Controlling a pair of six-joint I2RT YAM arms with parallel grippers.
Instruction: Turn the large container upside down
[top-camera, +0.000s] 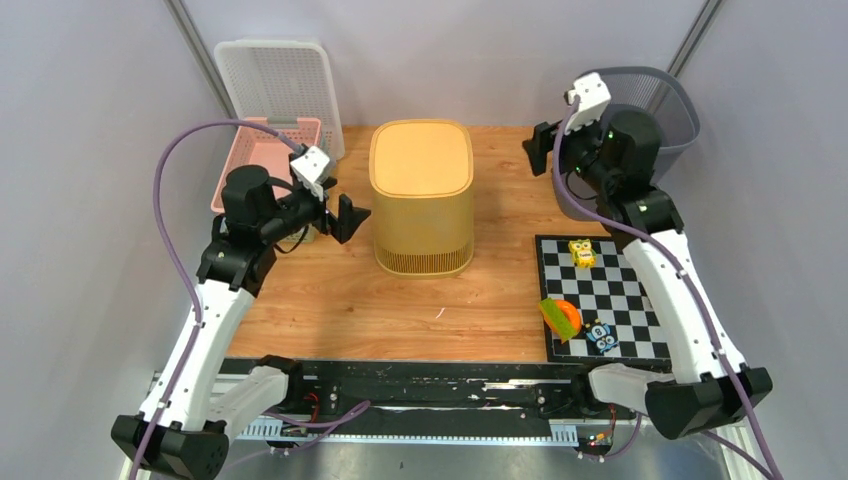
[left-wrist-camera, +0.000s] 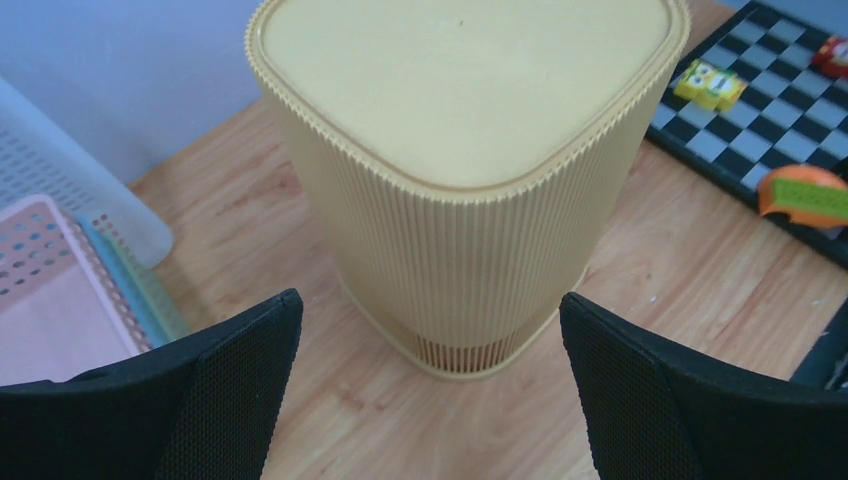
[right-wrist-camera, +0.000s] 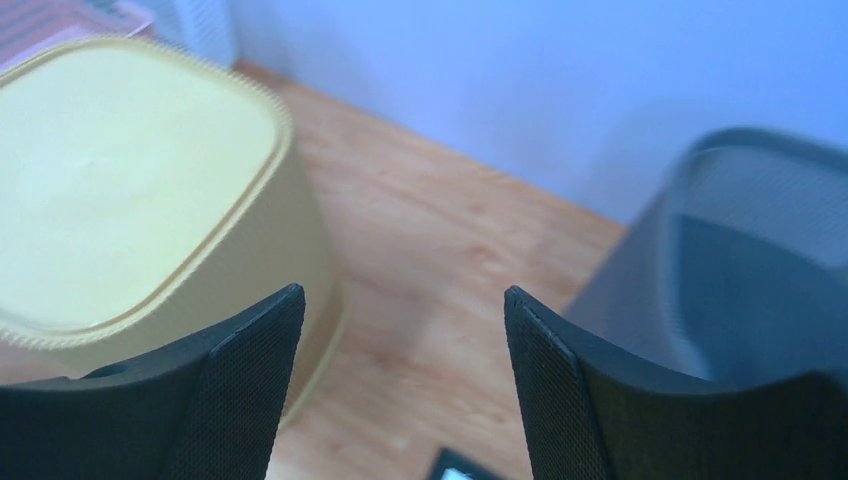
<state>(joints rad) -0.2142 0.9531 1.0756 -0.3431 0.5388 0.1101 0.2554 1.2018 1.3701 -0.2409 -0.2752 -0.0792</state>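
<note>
A large ribbed yellow container (top-camera: 422, 195) stands in the middle of the wooden table with its closed flat face up and its slotted rim on the wood. It fills the left wrist view (left-wrist-camera: 470, 150) and shows at the left of the right wrist view (right-wrist-camera: 130, 190). My left gripper (top-camera: 344, 217) is open and empty, just left of the container. My right gripper (top-camera: 540, 148) is open and empty, raised to the right of the container near the back. Neither touches it.
A pink basket (top-camera: 262, 152) and a white basket (top-camera: 278, 78) stand at the back left. A dark mesh bin (top-camera: 660, 105) stands at the back right. A checkerboard mat (top-camera: 600, 300) at the front right holds small toys (top-camera: 581, 252) and an orange-green piece (top-camera: 560, 317).
</note>
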